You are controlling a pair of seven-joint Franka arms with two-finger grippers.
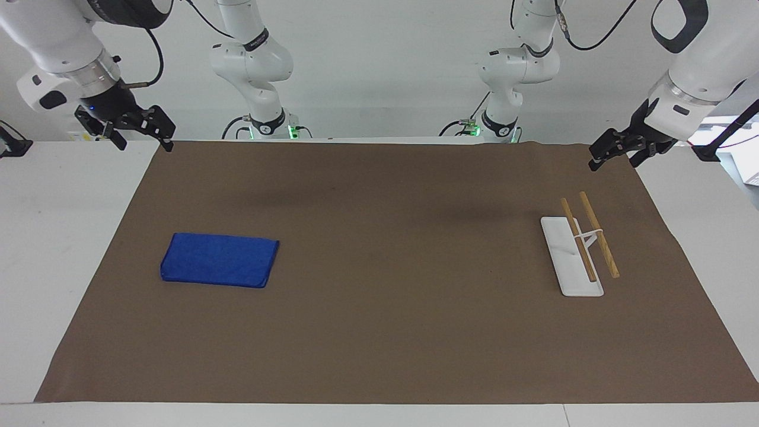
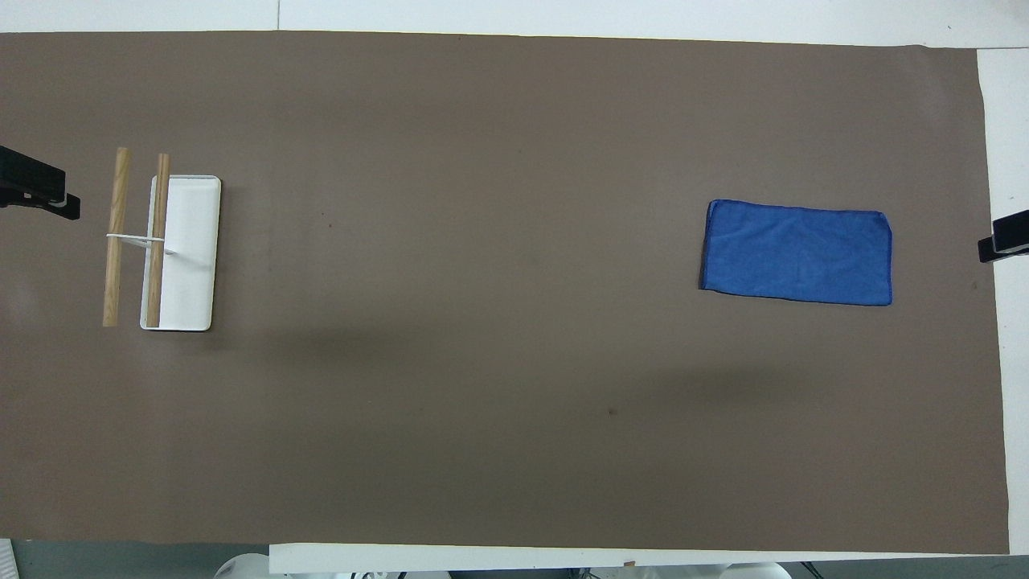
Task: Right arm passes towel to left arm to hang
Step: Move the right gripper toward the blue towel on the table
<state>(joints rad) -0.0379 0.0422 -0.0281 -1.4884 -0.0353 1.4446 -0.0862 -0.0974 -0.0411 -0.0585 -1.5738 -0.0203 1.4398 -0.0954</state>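
The royal-blue towel (image 1: 219, 259) lies flat on the brown mat toward the right arm's end of the table; it also shows in the overhead view (image 2: 797, 252). The rack (image 1: 570, 258), a white base with two wooden rods, stands toward the left arm's end (image 2: 189, 257). My right gripper (image 1: 145, 144) is open and empty, raised over the mat's edge beside the towel; only its tip (image 2: 1005, 239) shows from overhead. My left gripper (image 1: 614, 163) (image 2: 36, 189) is open and empty, raised over the mat's edge beside the rack. Both arms wait.
The brown mat (image 1: 379, 332) covers most of the white table (image 1: 59, 249). The two arm bases (image 1: 267, 121) (image 1: 498, 121) stand at the table's edge nearest the robots. Nothing else lies on the mat between towel and rack.
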